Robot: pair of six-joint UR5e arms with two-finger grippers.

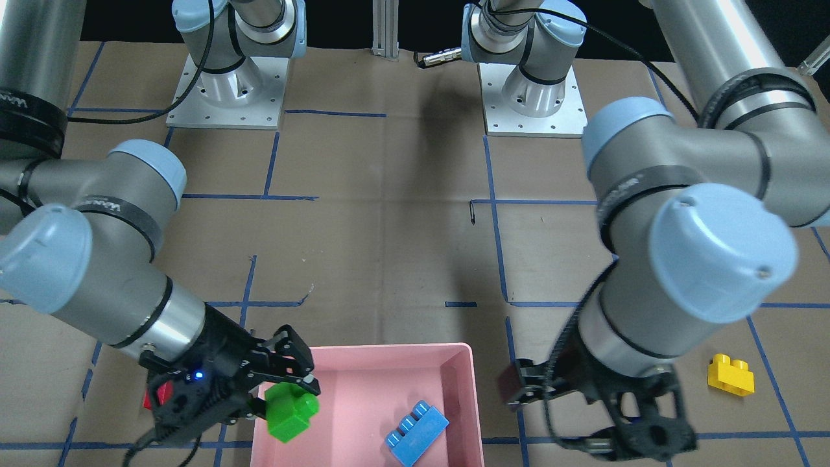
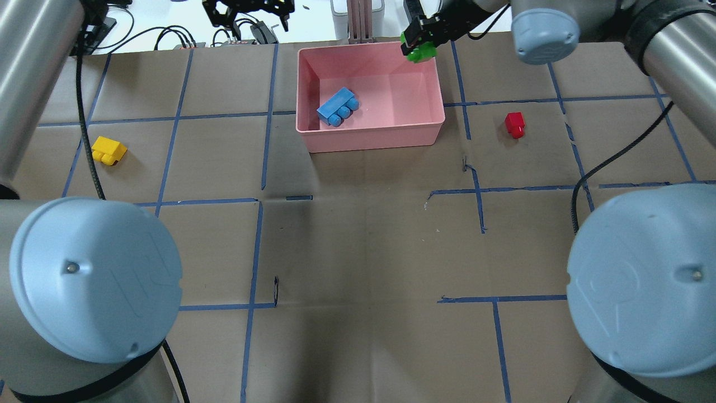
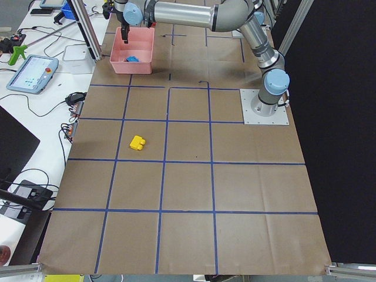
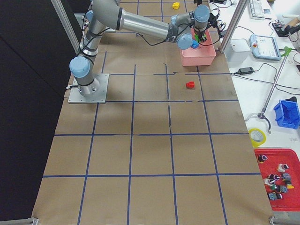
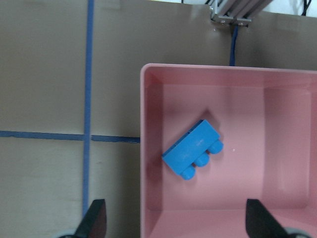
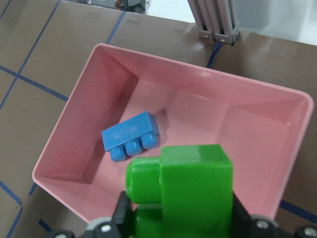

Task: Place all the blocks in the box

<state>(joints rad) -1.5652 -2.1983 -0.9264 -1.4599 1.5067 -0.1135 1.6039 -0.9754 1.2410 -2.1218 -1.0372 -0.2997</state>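
Hovering over the box [image 2: 369, 143] rim, right gripper [image 2: 417, 42] clamps the green brick [image 2: 421, 54]; blue brick [image 2: 337, 105] lies inside; red brick [image 2: 514, 124], yellow brick [image 2: 108, 150] sit outside; left gripper [image 5: 178, 220] gapes empty.

Nothing reads clearly; the white lettering on the right arm's black band [image 1: 111, 209] is blurred.

box [image 2: 369, 143] floor open, blue brick [image 2: 337, 106] lying left
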